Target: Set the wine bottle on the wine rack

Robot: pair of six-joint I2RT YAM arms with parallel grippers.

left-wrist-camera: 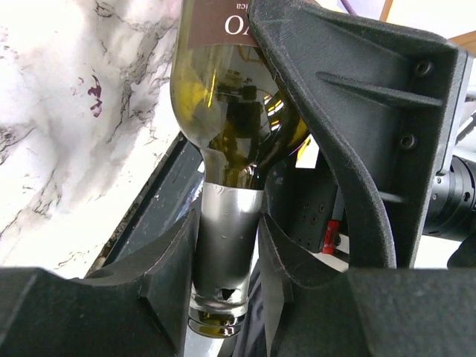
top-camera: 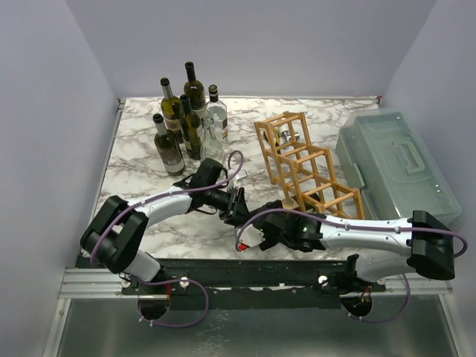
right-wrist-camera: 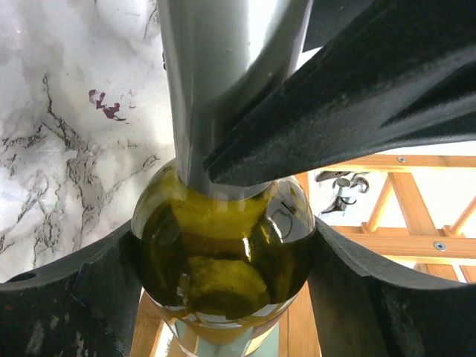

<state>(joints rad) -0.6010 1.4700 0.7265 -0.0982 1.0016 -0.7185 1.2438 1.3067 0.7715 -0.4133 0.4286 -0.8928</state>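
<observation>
A green wine bottle (left-wrist-camera: 223,111) with a dark label and a silver foil neck (left-wrist-camera: 227,238) hangs between both arms over the table's near middle. My left gripper (left-wrist-camera: 227,260) is shut on the neck, a finger pressed to each side. My right gripper (right-wrist-camera: 223,286) is shut on the bottle's wide shoulder (right-wrist-camera: 223,245), with pads against both flanks. In the top view the two grippers, left (top-camera: 236,202) and right (top-camera: 262,227), meet and hide most of the bottle. The light wooden wine rack (top-camera: 305,167) stands just behind and right of them, and its sticks (right-wrist-camera: 401,223) show past the bottle.
Several upright bottles (top-camera: 186,119) cluster at the back left of the marble table (top-camera: 141,171). A translucent lidded box (top-camera: 394,167) lies right of the rack. The table's dark front rail (top-camera: 245,268) runs just below the grippers.
</observation>
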